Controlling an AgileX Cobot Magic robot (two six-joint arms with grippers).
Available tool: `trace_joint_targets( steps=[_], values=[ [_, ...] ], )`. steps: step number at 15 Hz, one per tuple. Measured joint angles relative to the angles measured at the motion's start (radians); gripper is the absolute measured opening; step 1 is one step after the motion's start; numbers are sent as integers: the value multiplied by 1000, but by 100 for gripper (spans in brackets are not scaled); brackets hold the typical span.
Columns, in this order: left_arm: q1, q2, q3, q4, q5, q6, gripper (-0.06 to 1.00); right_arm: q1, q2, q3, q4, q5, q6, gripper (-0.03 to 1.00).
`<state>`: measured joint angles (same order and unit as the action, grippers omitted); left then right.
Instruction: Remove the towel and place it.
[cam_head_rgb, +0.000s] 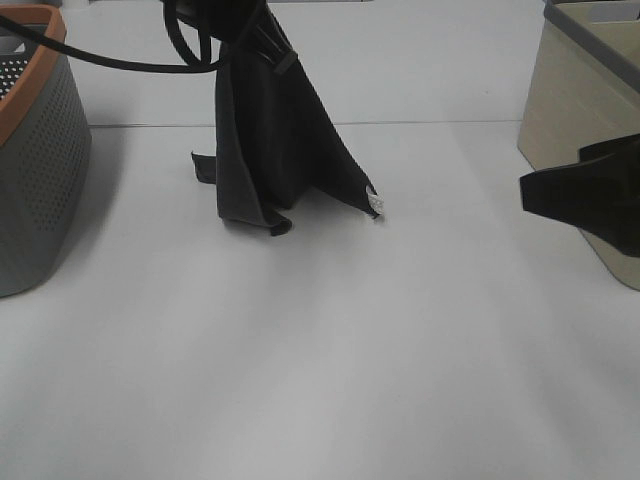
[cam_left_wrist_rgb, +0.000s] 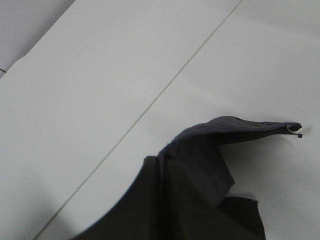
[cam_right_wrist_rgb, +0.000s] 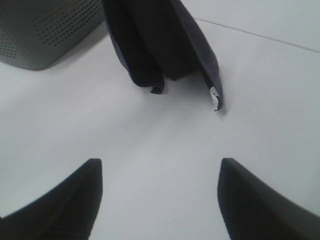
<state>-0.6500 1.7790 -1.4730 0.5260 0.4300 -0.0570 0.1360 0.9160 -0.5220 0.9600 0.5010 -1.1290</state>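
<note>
A dark grey towel (cam_head_rgb: 275, 140) hangs from my left gripper at the top centre of the exterior view, its lower folds resting on the white table. The left gripper itself is cut off by the top edge there. In the left wrist view the towel (cam_left_wrist_rgb: 210, 165) hangs beyond the closed fingers. A small white tag (cam_head_rgb: 376, 204) shows at one corner. My right gripper (cam_right_wrist_rgb: 160, 200) is open and empty, over the table to the right of the towel (cam_right_wrist_rgb: 160, 45); it also shows in the exterior view (cam_head_rgb: 585, 195).
A grey perforated basket with an orange rim (cam_head_rgb: 35, 150) stands at the left edge. A beige bin (cam_head_rgb: 580, 100) stands at the right, behind the right gripper. A black cable (cam_head_rgb: 180, 55) loops near the towel's top.
</note>
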Motion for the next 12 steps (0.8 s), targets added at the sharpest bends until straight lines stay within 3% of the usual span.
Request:
trace_joint_targets(
  steps=[1, 2, 6, 8, 12],
  values=[
    [0, 0, 0, -3, 0, 0, 0, 0, 69, 0, 124, -16, -194, 65],
    [0, 0, 0, -4, 0, 0, 0, 0, 95, 0, 192, -20, -272, 65],
    [0, 0, 0, -41, 0, 4, 0, 0, 332, 0, 737, -27, -940, 65],
    [0, 0, 0, -54, 2, 4, 0, 0, 421, -21, 764, -26, -1033, 65],
    [0, 0, 0, -71, 2, 8, 0, 0, 591, -125, 771, -26, -1049, 65]
  ],
)
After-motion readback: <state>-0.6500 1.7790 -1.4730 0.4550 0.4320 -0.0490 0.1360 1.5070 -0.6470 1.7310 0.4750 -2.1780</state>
